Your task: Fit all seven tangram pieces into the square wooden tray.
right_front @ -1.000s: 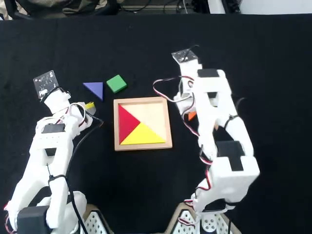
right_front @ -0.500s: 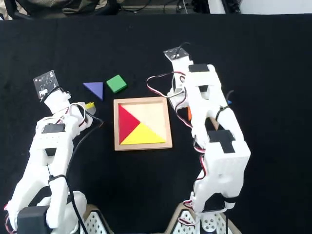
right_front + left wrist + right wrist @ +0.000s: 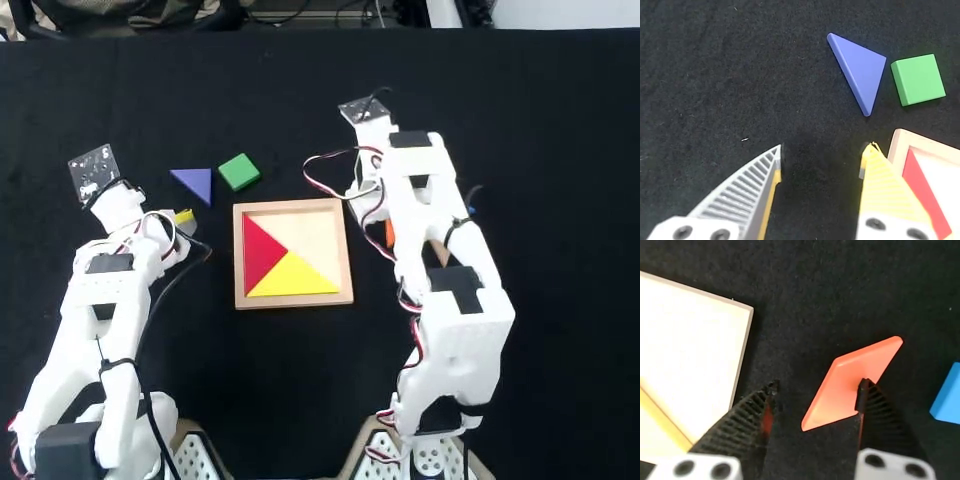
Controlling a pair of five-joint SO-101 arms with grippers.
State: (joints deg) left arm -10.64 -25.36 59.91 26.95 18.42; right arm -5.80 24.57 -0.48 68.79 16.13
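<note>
**Edges and clearance**
- The tray lies flat on the black cloth between the two arms.
- A red triangle fills its left quarter and a yellow triangle its near quarter. The far and right parts are bare wood.
- A blue triangle and a green square lie just beside each other on the cloth, near the tray's far-left corner and apart from its rim.
- An orange parallelogram lies on the cloth just off the tray's right rim, with a strip of cloth between. A blue piece lies near its other side.

**Grippers**
- Left gripper: wide open and holding nothing, over bare cloth, with its yellow finger close to the tray corner.
- Right gripper: wide open and holding nothing. One finger is over the parallelogram, the other over the cloth strip beside the rim.

**Change**
- Over the last second the right arm has swung toward the tray.
- The left arm and all pieces are unmoved.
</note>
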